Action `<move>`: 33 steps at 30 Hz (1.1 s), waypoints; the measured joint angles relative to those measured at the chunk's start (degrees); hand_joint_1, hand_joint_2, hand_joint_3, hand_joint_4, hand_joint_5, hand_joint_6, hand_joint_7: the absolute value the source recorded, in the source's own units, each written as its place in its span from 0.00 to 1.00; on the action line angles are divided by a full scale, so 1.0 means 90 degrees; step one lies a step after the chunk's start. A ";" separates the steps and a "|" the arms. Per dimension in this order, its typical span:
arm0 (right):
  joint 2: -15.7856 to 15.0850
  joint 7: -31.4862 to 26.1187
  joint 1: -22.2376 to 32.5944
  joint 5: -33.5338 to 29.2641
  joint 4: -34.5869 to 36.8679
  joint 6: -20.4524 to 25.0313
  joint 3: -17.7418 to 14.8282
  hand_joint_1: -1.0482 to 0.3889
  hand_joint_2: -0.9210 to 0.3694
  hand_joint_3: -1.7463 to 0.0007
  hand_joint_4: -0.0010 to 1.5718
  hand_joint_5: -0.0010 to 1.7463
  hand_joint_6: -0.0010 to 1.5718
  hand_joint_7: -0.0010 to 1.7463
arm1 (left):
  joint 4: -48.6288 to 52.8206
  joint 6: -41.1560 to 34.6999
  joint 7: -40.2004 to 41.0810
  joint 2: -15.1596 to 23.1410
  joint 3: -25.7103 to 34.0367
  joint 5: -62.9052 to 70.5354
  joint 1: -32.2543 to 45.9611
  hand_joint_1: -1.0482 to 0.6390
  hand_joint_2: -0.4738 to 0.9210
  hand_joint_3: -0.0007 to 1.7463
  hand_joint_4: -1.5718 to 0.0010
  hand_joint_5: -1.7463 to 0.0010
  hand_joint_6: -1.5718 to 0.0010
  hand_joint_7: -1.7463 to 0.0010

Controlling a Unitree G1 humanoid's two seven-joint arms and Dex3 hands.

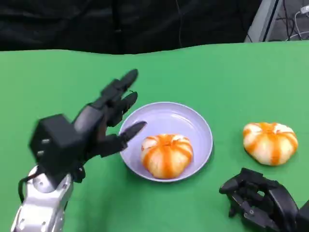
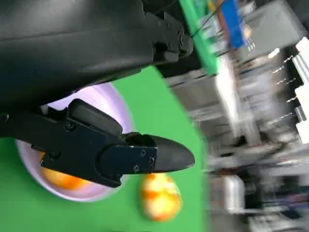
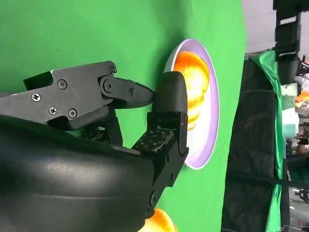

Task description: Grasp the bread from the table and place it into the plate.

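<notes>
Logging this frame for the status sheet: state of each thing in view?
Bread in plate: resting in the plate, not held.
Bread on table: on the green cloth right of the plate, untouched.
Plate: upright, holds one bread.
Left hand: open, raised beside the plate.
Right hand: fingers curled, holding nothing.

A green counter fills most of the frame, with a dark backdrop along the top edge. Just below centre sits a pale lavender plate, and 1 bread bun with orange stripes lies inside it, toward the plate's lower part. A 2nd striped bun rests on the counter at the right, well apart from the plate. At the lower left the left hand hangs above the counter, fingers spread and holding nothing, its tips reaching toward the plate's left rim. At the lower right the right hand sits low, fingers curled in, just below the 2nd bun and apart from it.
</notes>
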State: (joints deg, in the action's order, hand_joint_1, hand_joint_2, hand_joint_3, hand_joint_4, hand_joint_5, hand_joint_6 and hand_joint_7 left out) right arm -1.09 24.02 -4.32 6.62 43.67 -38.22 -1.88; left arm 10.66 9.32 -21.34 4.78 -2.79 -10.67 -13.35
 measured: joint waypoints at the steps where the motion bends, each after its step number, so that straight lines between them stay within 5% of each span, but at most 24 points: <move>1: -0.0001 0.0000 -0.0005 -0.0001 0.0017 -0.0017 0.0000 0.54 0.00 0.74 0.43 1.00 0.48 0.62 | 0.0000 0.0047 -0.0048 -0.0051 0.0070 -0.0133 0.0023 0.21 1.00 0.25 0.84 0.96 0.93 0.98; 12: -0.0014 0.0027 -0.0023 0.0006 0.0060 -0.0038 -0.0010 0.55 0.00 0.73 0.43 1.00 0.48 0.61 | 0.0203 0.0759 -0.0157 -0.0450 0.0745 -0.0845 0.0450 0.24 1.00 0.18 0.69 0.97 0.77 0.98; 33: -0.0020 0.0091 -0.0068 0.0031 0.0126 -0.0042 -0.0104 0.54 0.00 0.74 0.42 1.00 0.48 0.62 | 0.0684 0.1204 -0.1243 -0.0502 0.1655 -0.1869 0.1184 0.32 1.00 0.18 0.61 0.98 0.70 0.99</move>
State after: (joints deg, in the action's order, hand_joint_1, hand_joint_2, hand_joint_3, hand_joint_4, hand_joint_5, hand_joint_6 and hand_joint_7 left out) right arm -1.28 24.84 -4.93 6.91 44.81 -38.59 -2.82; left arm 16.81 20.16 -32.53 0.26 12.11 -27.49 -2.69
